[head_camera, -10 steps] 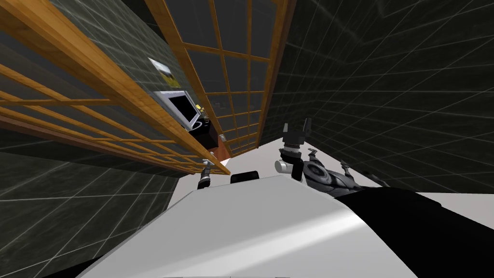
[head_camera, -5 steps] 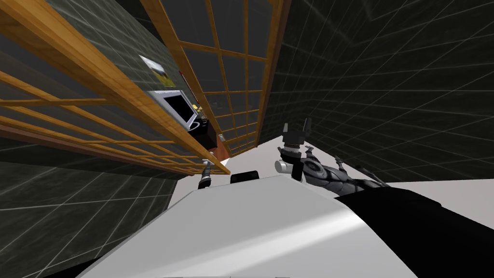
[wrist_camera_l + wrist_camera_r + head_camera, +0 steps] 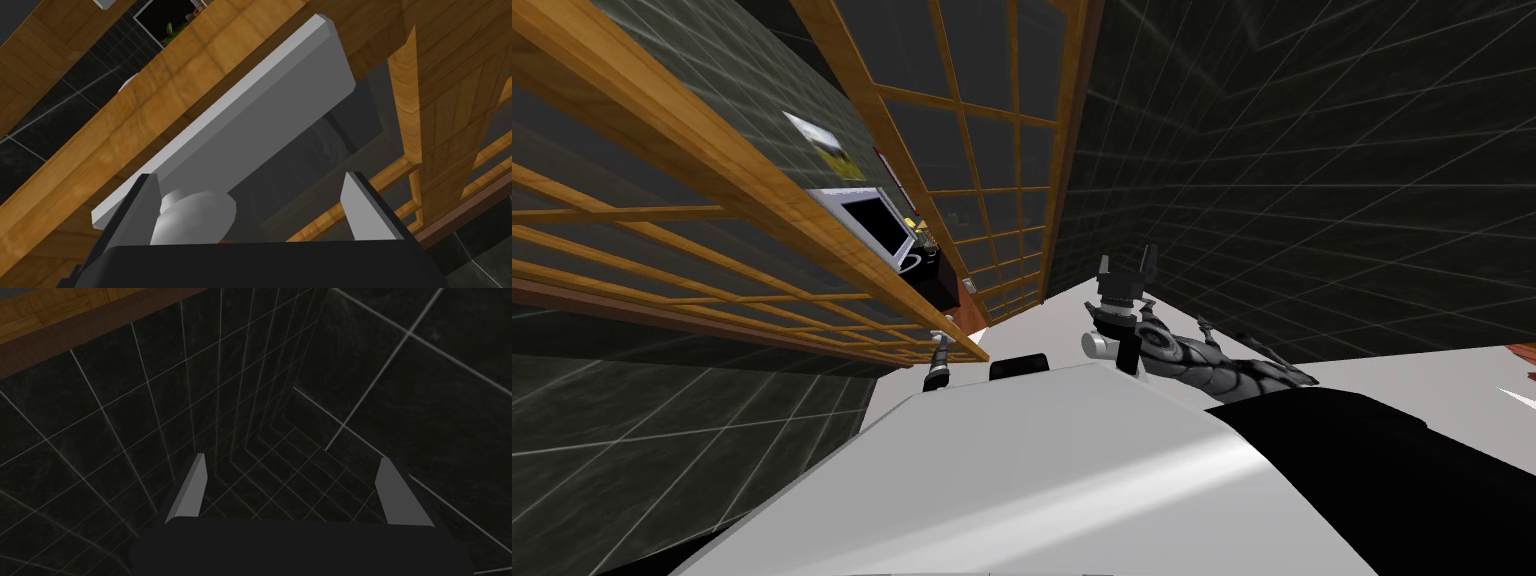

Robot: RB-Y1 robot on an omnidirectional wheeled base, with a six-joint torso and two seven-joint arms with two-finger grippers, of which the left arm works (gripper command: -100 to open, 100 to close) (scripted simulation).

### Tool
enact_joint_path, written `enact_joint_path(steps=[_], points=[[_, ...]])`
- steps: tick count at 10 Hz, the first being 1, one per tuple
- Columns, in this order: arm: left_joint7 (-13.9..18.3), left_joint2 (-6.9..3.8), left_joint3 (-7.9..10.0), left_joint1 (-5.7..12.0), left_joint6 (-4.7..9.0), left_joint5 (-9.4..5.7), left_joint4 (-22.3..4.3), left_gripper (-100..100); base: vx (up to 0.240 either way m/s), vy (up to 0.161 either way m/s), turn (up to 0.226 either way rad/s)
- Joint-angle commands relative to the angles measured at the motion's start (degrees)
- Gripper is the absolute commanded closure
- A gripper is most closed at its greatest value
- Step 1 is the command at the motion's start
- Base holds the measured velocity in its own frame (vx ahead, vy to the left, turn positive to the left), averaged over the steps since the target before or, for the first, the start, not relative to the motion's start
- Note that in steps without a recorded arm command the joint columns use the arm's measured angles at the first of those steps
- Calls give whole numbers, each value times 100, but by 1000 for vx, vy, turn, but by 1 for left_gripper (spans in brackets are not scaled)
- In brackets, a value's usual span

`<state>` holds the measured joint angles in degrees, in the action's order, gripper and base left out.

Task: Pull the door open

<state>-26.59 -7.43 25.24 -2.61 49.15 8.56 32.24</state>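
The door (image 3: 712,170), a wood lattice at the left, is judged stiff and heavy, so hold is best taken on its smooth grey handle (image 3: 240,125), straddled by the left gripper (image 3: 250,180) with fingers apart, unclamped; the right gripper (image 3: 1126,264) is likewise spread

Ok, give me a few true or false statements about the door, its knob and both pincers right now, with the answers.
1. The left pincer is open. True.
2. A rounded grey knob sits between its fingers, close to one of them. True.
3. The right pincer is shut on the door. False: it is open, holding nothing, facing a dark tiled wall.
4. The door is plain white. False: its frame is brown wood with a grid of bars.
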Motion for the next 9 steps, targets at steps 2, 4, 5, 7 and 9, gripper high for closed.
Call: enact_joint_path(steps=[2,4,5,7,9], points=[[167,-130,130,-26,-111,-74,23,100,-35,36,-47],[167,-130,130,-26,-111,-74,172,100,-1,-14,14],[167,-130,130,-26,-111,-74,172,100,-6,-6,12],[167,-130,130,-26,-111,-74,172,100,-3,6,-2],[392,-130,141,-19,-112,-86,176,100,-19,6,-67]])
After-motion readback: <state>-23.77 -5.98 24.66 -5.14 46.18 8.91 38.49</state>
